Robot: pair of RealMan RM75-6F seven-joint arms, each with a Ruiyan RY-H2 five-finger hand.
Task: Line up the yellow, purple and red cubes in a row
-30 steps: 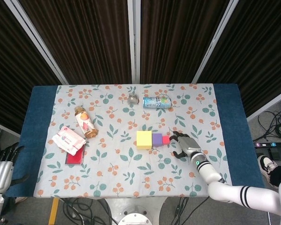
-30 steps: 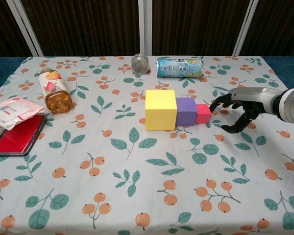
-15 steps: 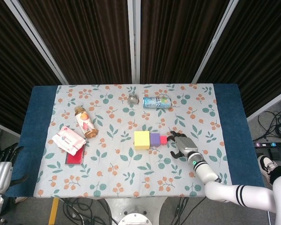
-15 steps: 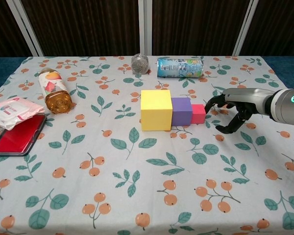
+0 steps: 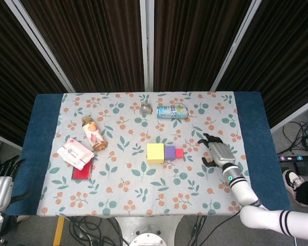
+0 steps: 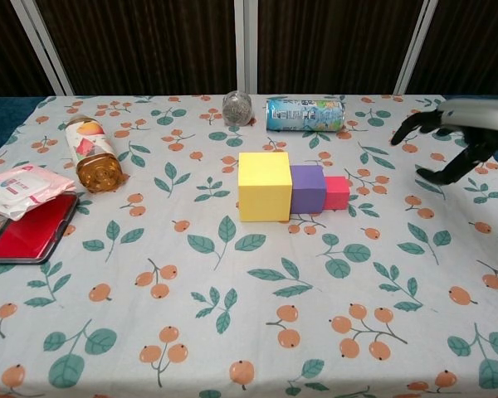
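1. Chest view showed my right hand [image 6: 458, 145] raised off the cloth at about 3 o'clock from the cubes, fingers spread and curved, grasping nothing.
2. My left hand [image 5: 5, 177] hung off the table's edge at 8 o'clock in the head view, fingers apart, empty.
3. At the middle of the floral tablecloth [image 6: 232, 332] the yellow cube [image 6: 264, 186], purple cube [image 6: 308, 188] and red cube [image 6: 336, 192] stood touching side by side, largest to smallest, running toward 3 o'clock. I judged the row done, with my hand standing clear so as not to nudge it.
4. A drink can [image 6: 305, 114] lay on its side at 12 o'clock from the row, with a small crumpled foil ball [image 6: 236, 107] just beside it.
5. A bottle [image 6: 92, 151] lay at 10 o'clock, and a tissue pack [image 6: 25, 188] rested against a red case [image 6: 26, 228] at 9 o'clock. All of these sat well apart from the cubes and blocked nothing.
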